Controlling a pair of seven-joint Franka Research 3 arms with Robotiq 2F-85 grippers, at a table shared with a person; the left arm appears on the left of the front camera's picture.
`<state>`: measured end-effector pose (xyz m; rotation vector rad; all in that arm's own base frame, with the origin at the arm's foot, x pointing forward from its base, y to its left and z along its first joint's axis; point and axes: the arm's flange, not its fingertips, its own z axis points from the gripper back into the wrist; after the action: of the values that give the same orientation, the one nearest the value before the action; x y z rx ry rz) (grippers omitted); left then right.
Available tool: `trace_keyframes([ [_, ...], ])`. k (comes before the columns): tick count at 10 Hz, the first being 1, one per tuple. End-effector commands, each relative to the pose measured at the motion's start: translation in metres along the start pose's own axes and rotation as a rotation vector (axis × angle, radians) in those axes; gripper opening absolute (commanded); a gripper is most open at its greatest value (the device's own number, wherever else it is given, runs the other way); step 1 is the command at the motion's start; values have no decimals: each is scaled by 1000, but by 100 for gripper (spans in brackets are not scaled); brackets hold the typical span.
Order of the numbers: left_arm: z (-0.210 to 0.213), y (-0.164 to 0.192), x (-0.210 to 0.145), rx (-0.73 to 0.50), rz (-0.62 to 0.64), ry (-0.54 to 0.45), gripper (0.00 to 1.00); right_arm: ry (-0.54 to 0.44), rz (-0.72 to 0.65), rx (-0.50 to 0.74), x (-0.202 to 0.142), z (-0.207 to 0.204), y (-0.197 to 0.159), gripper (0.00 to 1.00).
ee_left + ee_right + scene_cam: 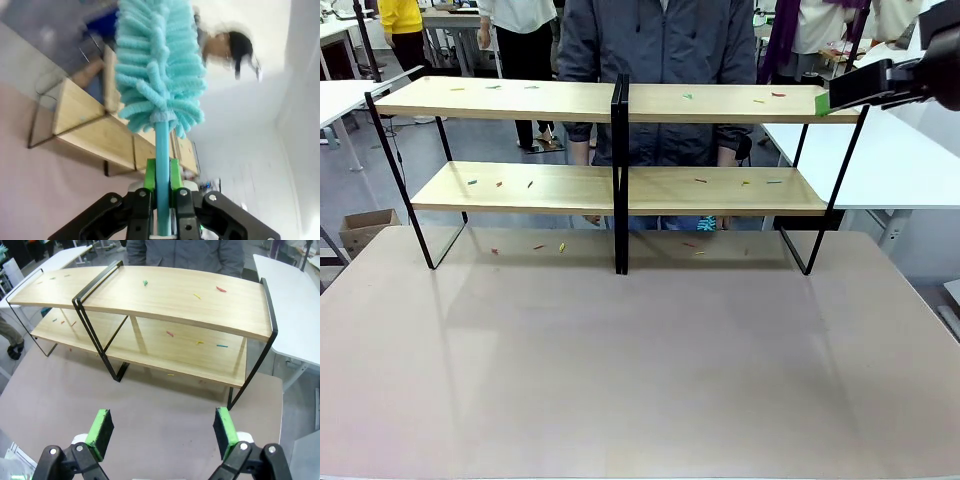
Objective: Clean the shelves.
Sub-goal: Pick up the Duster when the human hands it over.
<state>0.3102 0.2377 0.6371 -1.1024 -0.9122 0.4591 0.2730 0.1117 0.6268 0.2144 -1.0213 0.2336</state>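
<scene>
I can read no lettering, brand, number or sign on any of my screens. The shelves [520,98] and the table [640,380] carry no print that I can make out, and whatever stands in the room behind is too small or blurred for me to read.

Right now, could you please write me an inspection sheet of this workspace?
Surface: table, bare except for a few scraps at its far side.
Job's things: shelves upright at the far side; teal duster.
Clutter: more coloured scraps on all four boards.
Grippers: left gripper, jaws shut on the duster's handle; right gripper, jaws open, empty.
Cables: a thin dark one behind the left end of the shelves.
Surroundings: person behind the shelves; white tables; box on the floor.
</scene>
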Motion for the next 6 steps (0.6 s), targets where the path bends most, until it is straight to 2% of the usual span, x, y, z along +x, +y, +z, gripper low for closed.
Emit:
trace_keyframes([
  [1, -8, 29, -7, -32, 107, -118, 0, 3, 5, 2, 0, 0, -1, 100],
  [2, -26, 38, -2, -21, 160, -40, 0, 3, 5, 2, 0, 0, -1, 100],
  [3, 16, 28, 0, 20, 65, -73, 0, 3, 5, 2, 0, 0, -1, 100],
  [6, 16, 28, 0, 20, 65, -73, 0, 3, 5, 2, 0, 0, -1, 100],
])
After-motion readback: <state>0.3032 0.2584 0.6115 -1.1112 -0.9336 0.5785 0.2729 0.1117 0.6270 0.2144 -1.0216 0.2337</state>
